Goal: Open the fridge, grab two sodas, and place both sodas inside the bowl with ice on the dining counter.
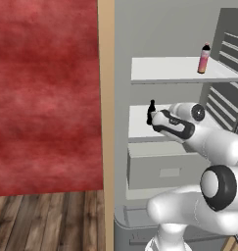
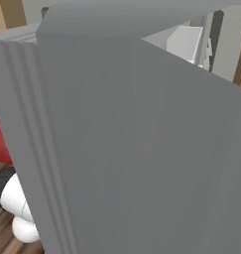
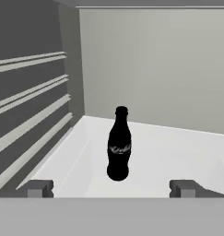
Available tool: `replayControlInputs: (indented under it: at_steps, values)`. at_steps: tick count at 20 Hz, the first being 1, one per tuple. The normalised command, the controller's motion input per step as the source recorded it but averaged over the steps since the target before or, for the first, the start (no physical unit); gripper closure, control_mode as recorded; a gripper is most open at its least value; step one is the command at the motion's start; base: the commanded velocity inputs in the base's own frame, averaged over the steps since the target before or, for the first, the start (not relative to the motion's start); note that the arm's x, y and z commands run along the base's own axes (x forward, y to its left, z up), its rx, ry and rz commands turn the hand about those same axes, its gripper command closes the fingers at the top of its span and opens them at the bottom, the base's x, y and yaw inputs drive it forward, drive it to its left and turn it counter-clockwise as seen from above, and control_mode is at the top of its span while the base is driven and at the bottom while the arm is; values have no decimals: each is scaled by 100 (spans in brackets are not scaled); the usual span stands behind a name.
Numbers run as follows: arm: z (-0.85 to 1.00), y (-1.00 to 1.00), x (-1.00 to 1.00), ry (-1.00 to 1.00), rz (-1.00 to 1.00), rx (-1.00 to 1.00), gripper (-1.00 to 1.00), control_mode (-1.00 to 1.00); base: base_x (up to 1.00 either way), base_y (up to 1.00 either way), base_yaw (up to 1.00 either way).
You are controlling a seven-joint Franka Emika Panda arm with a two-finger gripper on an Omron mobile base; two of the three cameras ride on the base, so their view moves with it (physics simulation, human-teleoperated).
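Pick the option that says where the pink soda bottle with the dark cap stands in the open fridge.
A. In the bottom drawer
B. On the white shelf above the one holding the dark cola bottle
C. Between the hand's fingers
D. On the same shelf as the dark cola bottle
B: the left base view shows the pink soda bottle with the dark cap upright on the upper white shelf, while the dark cola bottle stands on the shelf below, ahead of the hand.

**Hand view: cola bottle upright on fridge shelf**

We see the dark cola bottle (image 3: 119, 145) standing upright on the white shelf (image 3: 178, 152), at 12 o'clock from the gripper (image 3: 111, 188). The two fingertips (image 3: 37, 188) stand wide apart, clear of the bottle. Ribbed fridge wall (image 3: 30, 101) runs at 9 o'clock.
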Motion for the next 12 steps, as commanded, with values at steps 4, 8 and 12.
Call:
replayControlInputs:
  at_steps: [4,8,12]
  values:
    - [-13,0,41,0,0,0,-100,-100,0,0,0]
    - [-14,0,42,0,0,0,-100,-100,0,0,0]
    - [-16,-2,38,0,0,0,-100,-100,0,0,0]
